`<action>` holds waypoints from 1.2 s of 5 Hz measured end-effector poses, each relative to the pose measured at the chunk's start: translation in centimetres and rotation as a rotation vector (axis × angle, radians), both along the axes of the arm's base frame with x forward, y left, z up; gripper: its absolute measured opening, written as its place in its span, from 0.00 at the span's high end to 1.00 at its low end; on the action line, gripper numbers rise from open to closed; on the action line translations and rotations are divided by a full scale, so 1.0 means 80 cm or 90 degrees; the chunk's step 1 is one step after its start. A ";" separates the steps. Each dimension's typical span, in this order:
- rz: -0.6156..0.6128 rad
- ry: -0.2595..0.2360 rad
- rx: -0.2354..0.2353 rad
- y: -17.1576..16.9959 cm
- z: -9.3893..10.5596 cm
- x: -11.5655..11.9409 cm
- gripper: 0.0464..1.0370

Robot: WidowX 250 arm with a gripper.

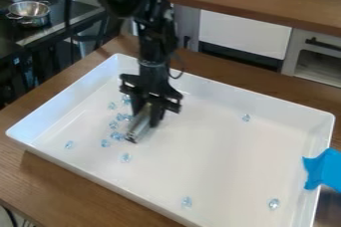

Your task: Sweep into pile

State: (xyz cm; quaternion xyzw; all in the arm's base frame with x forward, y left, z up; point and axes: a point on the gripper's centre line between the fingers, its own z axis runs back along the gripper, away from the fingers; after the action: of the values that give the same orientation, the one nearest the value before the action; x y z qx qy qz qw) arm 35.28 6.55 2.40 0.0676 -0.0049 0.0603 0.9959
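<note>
The black robot arm [158, 29] enters at the top edge, left of the middle of the view, slants down to the right through its upper links, then bends and drops almost upright into the left half of the white tray [220, 154]. Its wrist hangs over the tray's interior, and the black claw [148, 114] points downward, its two fingers closed around a silvery metal bar [138, 128]. The bar tilts, its lower end leaning toward the near left, close to the tray's floor.

The clear bluish gems [117, 136] lie on the tray floor. Most are loosely grouped to the left of the claw and bar, some close together and others spaced apart. Three more lie well apart from that group: one toward the far right, one near the near wall and one at the near right. The tray rests on the brown wooden counter [47, 188], with a blue object [324, 170] over its right rim.
</note>
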 end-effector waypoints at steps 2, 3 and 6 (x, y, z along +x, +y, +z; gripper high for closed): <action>-0.028 0.003 0.003 0.079 0.004 -0.028 0.65; -0.040 -0.002 -0.002 0.094 0.007 -0.037 0.65; -0.047 -0.079 -0.162 -0.030 0.078 -0.043 0.65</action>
State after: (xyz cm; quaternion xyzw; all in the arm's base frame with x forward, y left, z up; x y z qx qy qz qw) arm 31.84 4.17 8.64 -0.0636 -0.0609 0.0275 0.9957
